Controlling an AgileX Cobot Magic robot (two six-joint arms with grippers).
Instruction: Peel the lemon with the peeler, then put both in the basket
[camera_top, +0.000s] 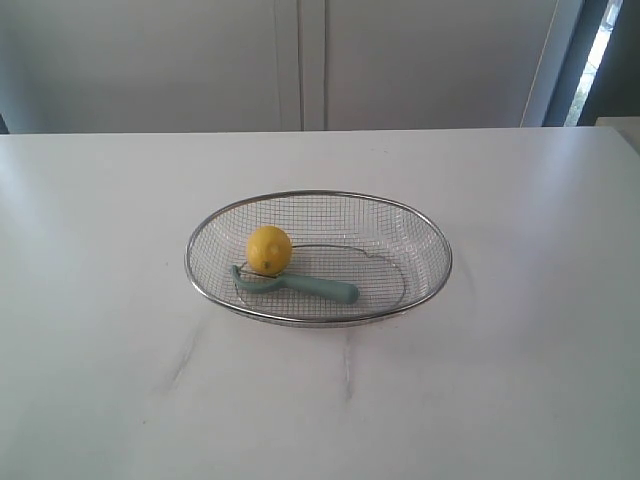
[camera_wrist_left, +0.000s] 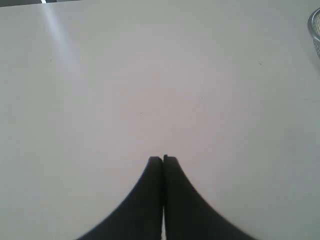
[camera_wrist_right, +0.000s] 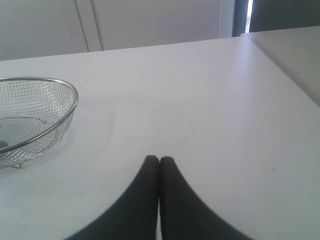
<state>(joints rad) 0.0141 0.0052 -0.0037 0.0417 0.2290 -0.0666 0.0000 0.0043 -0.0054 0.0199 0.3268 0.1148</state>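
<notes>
Silver wire mesh formed the basket, which sat near the middle of the white table in your exterior view. Inside it, the lemon rested on the left part of the basket's floor, with a small dark spot on the yellow skin facing the camera. The peeler lay in the basket too, just in front of the lemon. Its teal handle pointed to the right and its curved head sat at the left, under the fruit's near side. The head appeared to touch the lemon, though from that angle you could not have been sure of contact.

Your left gripper had its two dark fingers pressed together over the table, with only a hairline seam between the tips and nothing held in them. A sliver of the basket's rim showed at the edge of the left wrist view, well apart from the fingertips.

Your right gripper was likewise closed, fingers together and empty above the tabletop. Its wrist view caught one end of the basket, mesh wall and thick rim, resting on the table well off to the side of the fingers. Behind the table stood pale cabinet panels.
</notes>
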